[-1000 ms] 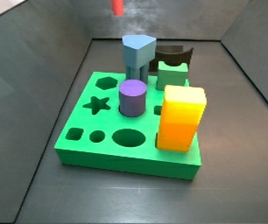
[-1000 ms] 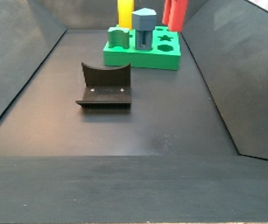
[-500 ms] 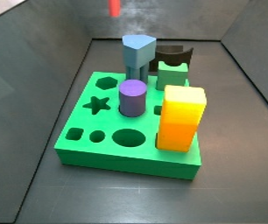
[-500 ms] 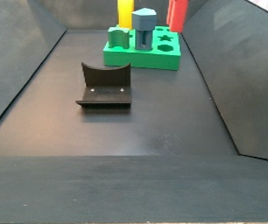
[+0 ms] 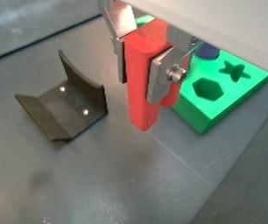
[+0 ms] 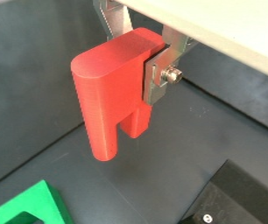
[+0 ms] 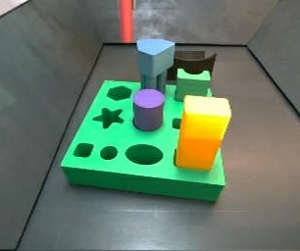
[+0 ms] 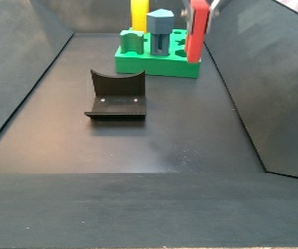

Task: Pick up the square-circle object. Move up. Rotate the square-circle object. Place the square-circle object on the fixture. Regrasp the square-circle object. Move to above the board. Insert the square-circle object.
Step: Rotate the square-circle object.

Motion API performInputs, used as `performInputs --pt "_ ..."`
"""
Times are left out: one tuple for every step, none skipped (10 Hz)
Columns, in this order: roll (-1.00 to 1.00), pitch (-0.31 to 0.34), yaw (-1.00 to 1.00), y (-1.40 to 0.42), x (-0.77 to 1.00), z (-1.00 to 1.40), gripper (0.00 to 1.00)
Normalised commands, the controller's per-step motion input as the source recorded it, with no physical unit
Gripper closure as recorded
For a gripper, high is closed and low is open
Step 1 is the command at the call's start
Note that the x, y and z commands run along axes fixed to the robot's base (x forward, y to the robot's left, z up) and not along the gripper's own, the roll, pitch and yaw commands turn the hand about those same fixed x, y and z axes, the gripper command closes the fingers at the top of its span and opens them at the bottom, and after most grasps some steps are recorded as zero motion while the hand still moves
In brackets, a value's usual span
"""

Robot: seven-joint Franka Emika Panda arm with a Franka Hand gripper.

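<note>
gripper (image 5: pixel 140 54) clamped on square-circle object (image 5: pixel 144 79), silver fingers (image 5: pixel 167 73) on opposite faces. object hangs upright, lower end clear of dark floor. fixture (image 5: pixel 61 109) to one side, apart. board (image 5: pixel 224 84) on opposite side, near.

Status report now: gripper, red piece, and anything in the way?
Gripper shut on square-circle object, hanging upright in the air. Fixture empty, off to the side. Nothing in the way.

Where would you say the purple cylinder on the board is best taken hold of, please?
Judging by its pose, grip the purple cylinder near its top, coming straight down: it stands upright in the board, its lower part sunk in a hole, the yellow block close beside. The gripper, above the floor, holds the square-circle object.
</note>
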Motion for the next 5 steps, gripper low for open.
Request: performInputs --pt "-0.18 -0.049 -0.05 0.02 0.02 -1.0 1.0" --pt "-0.19 -0.044 -0.05 0.02 0.03 -1.0 1.0" --pt "-0.2 -0.043 -0.05 0.02 0.03 -1.0 1.0" --pt "-0.21 -0.047 -0.05 0.02 0.04 -1.0 1.0" --pt "-0.23 -0.051 -0.05 0.02 0.04 -1.0 1.0"
